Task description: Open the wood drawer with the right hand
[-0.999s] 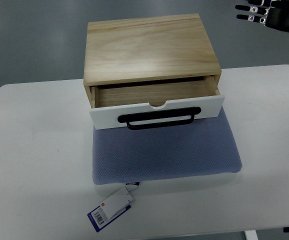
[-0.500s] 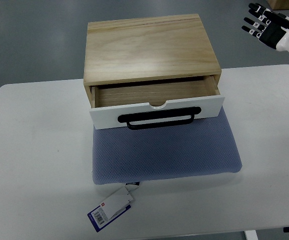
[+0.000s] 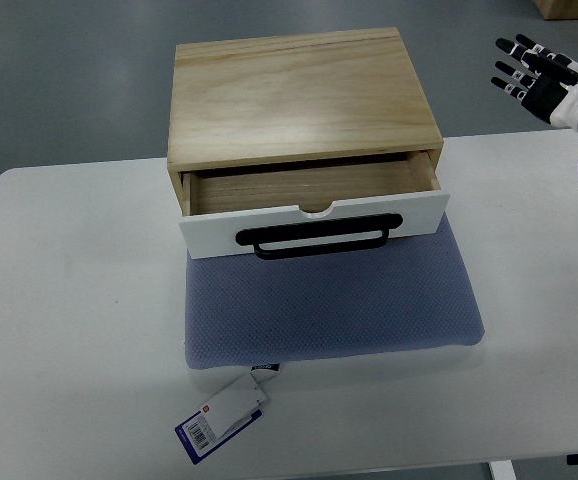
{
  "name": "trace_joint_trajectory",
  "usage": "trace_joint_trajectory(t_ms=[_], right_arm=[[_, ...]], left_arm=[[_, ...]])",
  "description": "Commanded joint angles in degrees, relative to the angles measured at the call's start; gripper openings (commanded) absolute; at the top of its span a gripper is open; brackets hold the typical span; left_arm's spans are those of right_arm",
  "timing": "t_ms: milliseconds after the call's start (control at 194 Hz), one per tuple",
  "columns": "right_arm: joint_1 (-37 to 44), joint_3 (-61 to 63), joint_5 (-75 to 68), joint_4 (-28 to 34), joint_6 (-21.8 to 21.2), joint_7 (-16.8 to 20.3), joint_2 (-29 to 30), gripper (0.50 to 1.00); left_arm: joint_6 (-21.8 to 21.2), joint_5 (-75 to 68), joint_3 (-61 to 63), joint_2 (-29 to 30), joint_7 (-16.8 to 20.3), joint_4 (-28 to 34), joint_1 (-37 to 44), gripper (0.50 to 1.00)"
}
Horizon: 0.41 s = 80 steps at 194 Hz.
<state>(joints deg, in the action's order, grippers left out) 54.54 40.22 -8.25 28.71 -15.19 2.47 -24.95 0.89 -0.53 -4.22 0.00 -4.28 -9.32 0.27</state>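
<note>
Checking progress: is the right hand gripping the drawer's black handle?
No, the right hand hovers open at the upper right, apart from the black handle.

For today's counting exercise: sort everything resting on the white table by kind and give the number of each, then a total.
Wooden drawer boxes: 1
Blue-grey mats: 1
Barcode tags: 1
Total: 3
The right hand hovers off the table, so it is not counted.
</note>
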Motion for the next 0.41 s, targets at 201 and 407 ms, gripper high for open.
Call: trace_joint_trajectory(t_ms=[201,407], right_arm=[[-0.7,0.0,-0.4,0.0,-6.0,0.0,0.8,0.95],[-1.8,0.0,-0.4,0.0,-6.4,0.2,1.7,0.95]], left_arm=[[0.0,0.0,0.0,0.0,0.0,0.0,0.0,1.0],[0.0,0.0,0.0,0.0,0.0,0.0,0.0,1.0]])
